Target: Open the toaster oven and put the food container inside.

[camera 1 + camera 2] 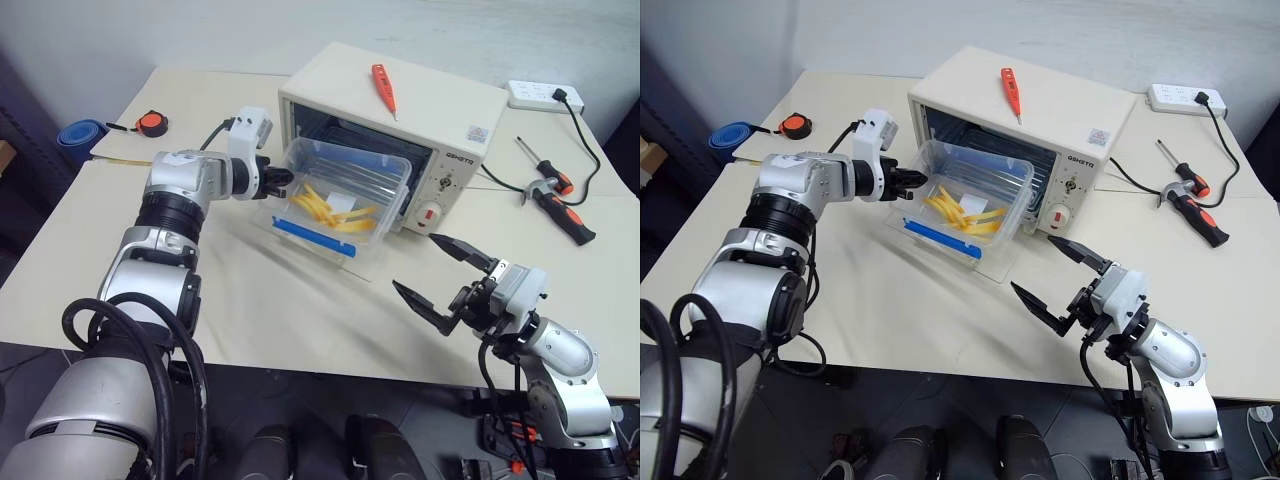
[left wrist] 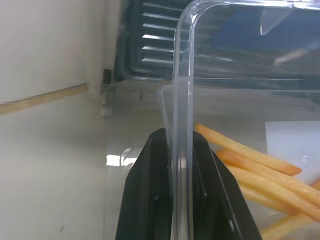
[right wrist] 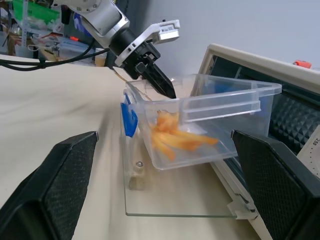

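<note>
**Food container tilted at the oven mouth, pinched by one wall**

Food container point(image 1: 340, 195), seen from the head cameras, sits at the centre of the table point(image 1: 300, 310), tipped on the lowered glass door point(image 1: 365, 268) of the toaster oven point(image 1: 400, 130), its far end already reaching into the open cavity. The left gripper point(image 1: 283, 178) comes in from nine o'clock and clamps the container's near-left wall. The right gripper point(image 1: 438, 280), at about five o'clock from the container, hangs with its fingers spread wide and nothing between them. A red tester pen point(image 1: 383, 90) lies on the oven roof; a screwdriver rests toward three o'clock, a power strip point(image 1: 545, 96) at one o'clock, a tape measure point(image 1: 152, 124) at ten o'clock.

Left wrist view: the two black fingers point(image 2: 150, 200) close on a thin clear wall of the box, fries point(image 2: 250, 165) just beyond at three o'clock, the oven's dark interior behind.

Right wrist view: the container leans over the glass door, a blue clip point(image 3: 128, 117) facing the camera, the left gripper biting its upper rim at eleven o'clock.

Risk, as I judge it: the grip is a narrow pinch on slick, flexible plastic at one corner, so the box may swivel or slip free. Pushed while tilted, its leading edge could catch on the wire rack or door frame and jam, or the fries could slide and spill.
</note>
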